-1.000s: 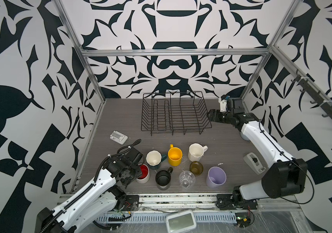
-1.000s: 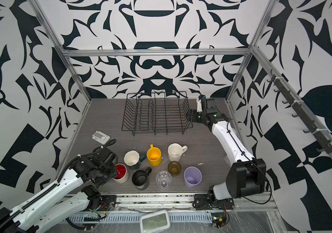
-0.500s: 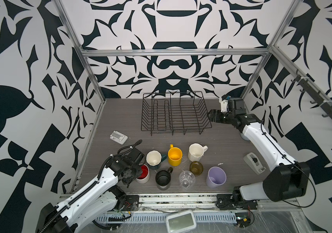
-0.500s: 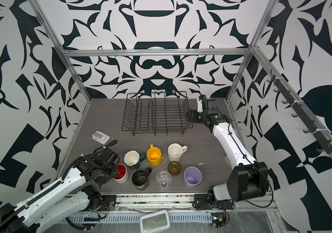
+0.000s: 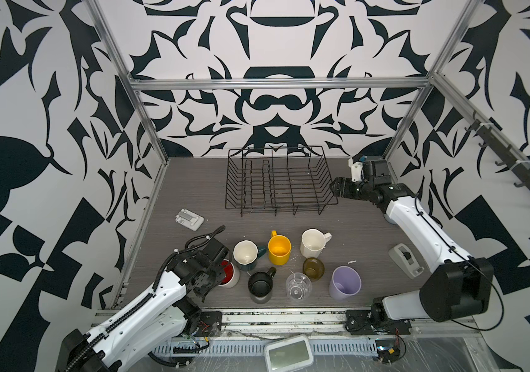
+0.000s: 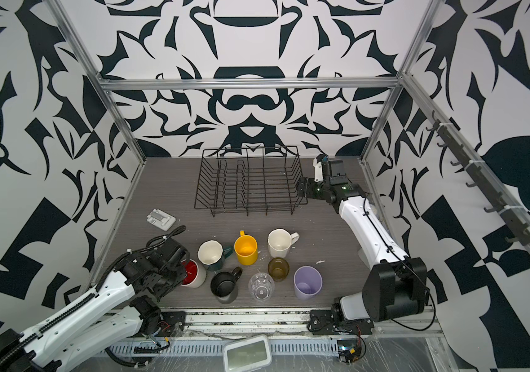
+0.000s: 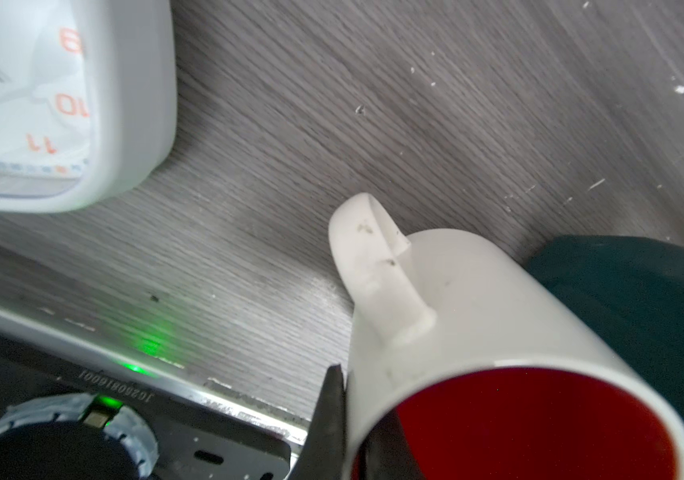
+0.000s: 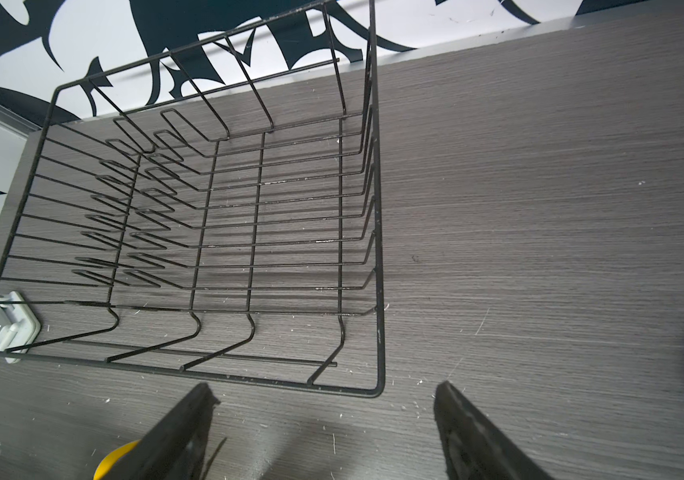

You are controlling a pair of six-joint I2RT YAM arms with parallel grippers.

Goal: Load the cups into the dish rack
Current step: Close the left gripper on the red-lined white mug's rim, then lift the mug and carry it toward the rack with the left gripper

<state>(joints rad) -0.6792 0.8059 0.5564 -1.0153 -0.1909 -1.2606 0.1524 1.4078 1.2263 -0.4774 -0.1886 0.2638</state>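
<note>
The left claw [image 7: 353,434] pinches the rim of the red-inside white mug [image 7: 477,311]. One finger [image 7: 330,415] is outside the wall and the other is inside, on the red.

This mug stands near the front left corner of the worktop [image 5: 354,225], just beside the teal mug [image 5: 246,256]. The other cups stand close by along the front edge:
- the yellow mug [image 5: 279,249]
- the faceted white mug [image 5: 313,243]
- the black mug [image 5: 260,286]
- the clear glass [image 5: 297,286]
- the amber glass [image 5: 313,269]
- the lilac tumbler [image 5: 344,283]

The dish rack [image 5: 281,180] sits in the middle of the far edge, well apart from the cups. The right claw [image 8: 323,436] is spread wide. It hangs just beside the right side of the rack.
</note>
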